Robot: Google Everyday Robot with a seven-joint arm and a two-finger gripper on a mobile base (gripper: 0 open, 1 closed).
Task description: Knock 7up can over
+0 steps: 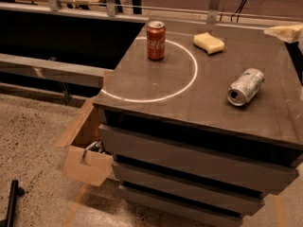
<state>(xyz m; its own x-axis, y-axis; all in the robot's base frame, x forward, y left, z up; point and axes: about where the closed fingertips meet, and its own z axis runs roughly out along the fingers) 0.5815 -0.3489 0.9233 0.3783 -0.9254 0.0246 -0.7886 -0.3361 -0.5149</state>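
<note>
The 7up can [245,86], silver with faint green markings, lies on its side on the dark table top [189,103], right of the white circle, with its open end facing the front left. My gripper [286,32] shows only as a beige tip at the top right edge of the camera view. It is above the table's far right corner and well clear of the can, touching nothing.
A red Coca-Cola can [155,40] stands upright at the far edge of the painted white circle [189,82]. A yellow sponge [209,42] lies to the right of the circle, toward the back. An open cardboard box [87,155] sits on the floor at the cabinet's left. A rail [52,67] runs along the left.
</note>
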